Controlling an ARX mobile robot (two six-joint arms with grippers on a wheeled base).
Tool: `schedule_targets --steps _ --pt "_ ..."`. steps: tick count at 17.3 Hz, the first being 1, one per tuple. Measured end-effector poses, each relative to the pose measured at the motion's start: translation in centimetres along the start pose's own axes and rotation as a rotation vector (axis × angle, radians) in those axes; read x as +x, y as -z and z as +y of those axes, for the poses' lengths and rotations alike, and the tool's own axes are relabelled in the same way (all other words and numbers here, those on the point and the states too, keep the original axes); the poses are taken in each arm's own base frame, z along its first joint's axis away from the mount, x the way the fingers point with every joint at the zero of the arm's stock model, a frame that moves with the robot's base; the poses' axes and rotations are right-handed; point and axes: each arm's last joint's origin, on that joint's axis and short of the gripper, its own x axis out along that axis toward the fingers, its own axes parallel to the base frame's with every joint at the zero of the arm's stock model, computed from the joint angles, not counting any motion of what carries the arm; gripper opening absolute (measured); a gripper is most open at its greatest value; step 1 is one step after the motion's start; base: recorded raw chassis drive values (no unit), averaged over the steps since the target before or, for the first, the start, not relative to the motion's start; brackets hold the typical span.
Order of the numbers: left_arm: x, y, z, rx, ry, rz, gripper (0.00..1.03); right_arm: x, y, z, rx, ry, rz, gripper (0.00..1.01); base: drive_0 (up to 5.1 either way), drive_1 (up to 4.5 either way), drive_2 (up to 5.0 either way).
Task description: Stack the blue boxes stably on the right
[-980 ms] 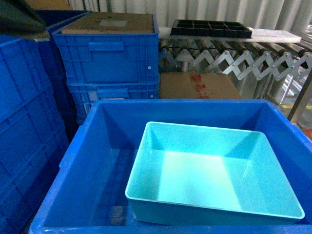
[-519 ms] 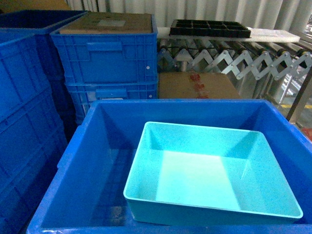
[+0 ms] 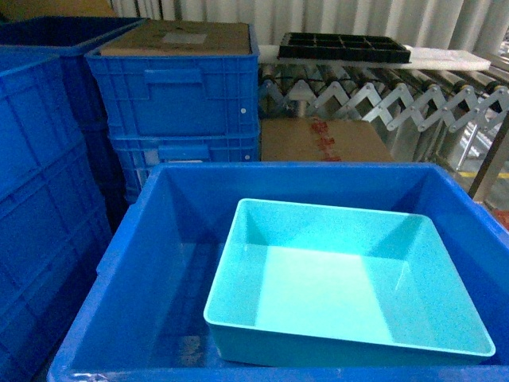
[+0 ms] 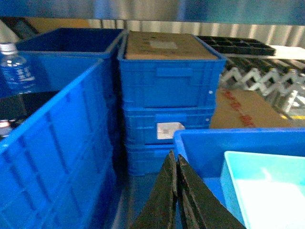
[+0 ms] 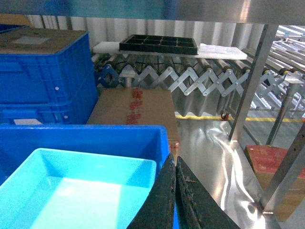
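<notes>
Head view: turquoise tub [image 3: 346, 282], shallow, sloped walls, rounded corners, sits inside large blue bin [image 3: 171, 263], lower centre-right of frame. Tub is toward bin's right side; bare bin floor shows at left of tub. Only one tub visible; whether another is nested beneath, cannot tell.

Upper left of frame: stacked ribbed crates [image 3: 175, 103] w/ cardboard sheet [image 3: 181, 37] on top. More ribbed crates [image 3: 44, 207] along left edge. Upper right: black compartment tray [image 3: 344, 46] on expanding roller conveyor [image 3: 382, 99]; cardboard box [image 3: 322, 141] below it, just behind bin's far wall.

Left wrist view: left gripper [image 4: 177, 164] at bottom centre, dark fingers pressed together, nothing between them, held outside bin's left wall. Tub corner at lower right of frame. Water bottle [image 4: 14, 69] at upper left edge.

Right wrist view: right gripper [image 5: 175, 167] at bottom centre, fingers together, holding nothing, beside bin's right corner. Tub fills lower left of frame. Metal frame leg [image 5: 250, 81] at right, reddish box [image 5: 271, 164] on floor at lower right.

Neither gripper appears in head view.
</notes>
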Motion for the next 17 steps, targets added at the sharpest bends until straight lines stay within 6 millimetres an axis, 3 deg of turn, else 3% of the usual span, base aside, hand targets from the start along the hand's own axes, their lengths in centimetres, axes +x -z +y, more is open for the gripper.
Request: schedule_targets --steps 17 --pt "-2.1 2.4 0.6 0.000 -0.012 -0.003 0.02 -2.7 1.9 0.3 0.000 -0.006 0.004 0.02 0.0 0.00 0.0"
